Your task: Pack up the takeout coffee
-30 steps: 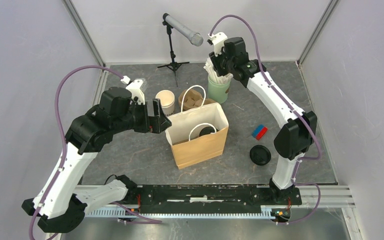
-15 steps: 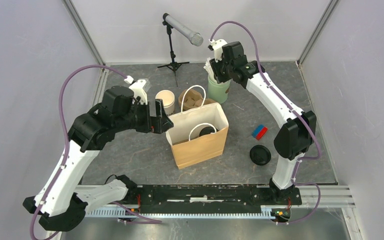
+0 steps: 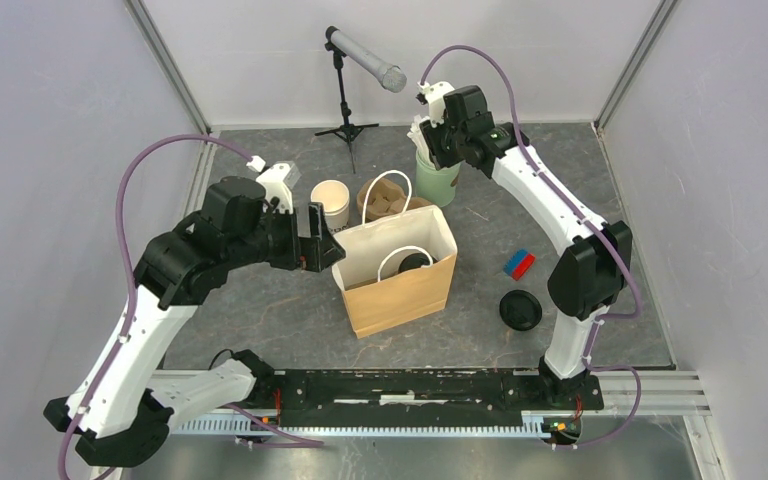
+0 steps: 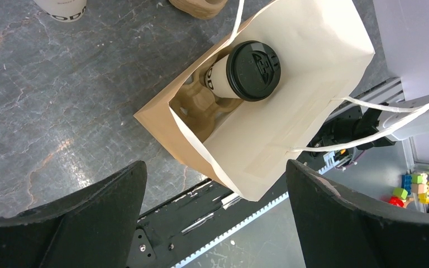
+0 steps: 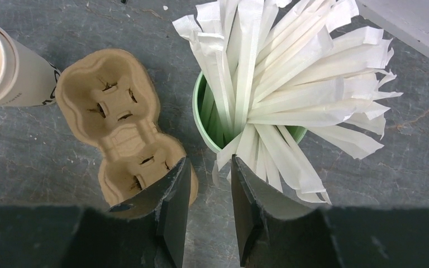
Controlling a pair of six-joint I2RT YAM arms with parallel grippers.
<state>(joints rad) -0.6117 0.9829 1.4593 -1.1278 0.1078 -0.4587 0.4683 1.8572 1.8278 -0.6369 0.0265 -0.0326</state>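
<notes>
**Cup** [image 4: 253, 71] — white paper, dark print, black lid on. It stands upright in a pulp tray [image 4: 198, 103] at the bottom of the bag [image 4: 318, 61]. Judged packed.

**Bag** — brown paper, white inside, mouth open, string handles loose. It stands mid-table just in front of the spare tray [image 5: 117, 123].

**Left gripper** [image 4: 215, 167] — fingers spread as wide as they go, holding nothing. It hangs beside the bag's mouth, clear of the paper. It is almost unmoved in the last second, apart from a small shift at the bag's left edge.

**Right gripper** [image 5: 208, 167] — fingers narrow, with a slim gap between them and nothing clamped. In the last second it has drifted a little toward the green pot [image 5: 201, 106] at the back and now sits directly above the straws [image 5: 279, 72]. One wrapper's lower end hangs at the gap, but I cannot tell if it touches a finger.

**Meaning for the task** — the coffee itself looks done. The right arm's small move suggests a straw is the next item sought, though that is a guess. Its narrow gap suits one thin wrapper. The fan is crowded, so it may well take several or pull the pot askew.

**Also present** — lidless cup [image 5: 11, 72] beside the spare tray; loose lid [image 3: 520, 310] and coloured blocks [image 3: 519, 264] to the bag's right, well apart from it.
</notes>
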